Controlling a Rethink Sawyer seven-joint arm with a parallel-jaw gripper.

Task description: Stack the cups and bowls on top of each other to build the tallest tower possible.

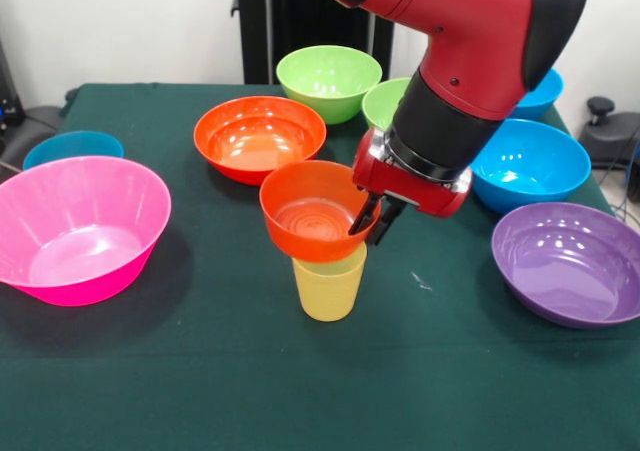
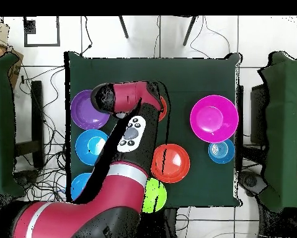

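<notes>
a translucent pale-yellow plastic tumbler (image 1: pixel 330 286) stands upright near the middle of the dark green tablecloth (image 1: pixel 200 391), and a small glossy orange plastic bowl (image 1: pixel 312 211) sits on its mouth, right way up and tilted a little. this pair is the only stack showing; every other bowl lies alone on the cloth.

the black gripper (image 1: pixel 372 219) of the red and black robot arm (image 1: pixel 460 81) is at the small orange bowl's right rim in the front view. one dark finger (image 1: pixel 362 221) reaches down inside the bowl and another sits just outside the wall, so the pincer stands narrow, pinching the rim between them.

just behind the stack lies a larger glossy orange bowl (image 1: pixel 258 136), near but not touching. further back sits a lime green bowl (image 1: pixel 328 79), and a second lime green bowl (image 1: pixel 386 101) shows partly behind the arm. on the right of the front view a bright blue bowl (image 1: pixel 530 163) lies close to the gripper, with another blue bowl (image 1: pixel 545 91) behind it, mostly hidden by the arm. a wide purple bowl (image 1: pixel 570 261) rests at the right edge, well apart from the stack.

on the left a large flaring pink bowl (image 1: pixel 75 229) sits alone, and a third blue bowl (image 1: pixel 72 149) peeks out just behind it.

in the overhead view the arm covers the stack; the pink bowl (image 2: pixel 214 118) and purple bowl (image 2: pixel 82 110) lie at opposite sides of the table.
</notes>
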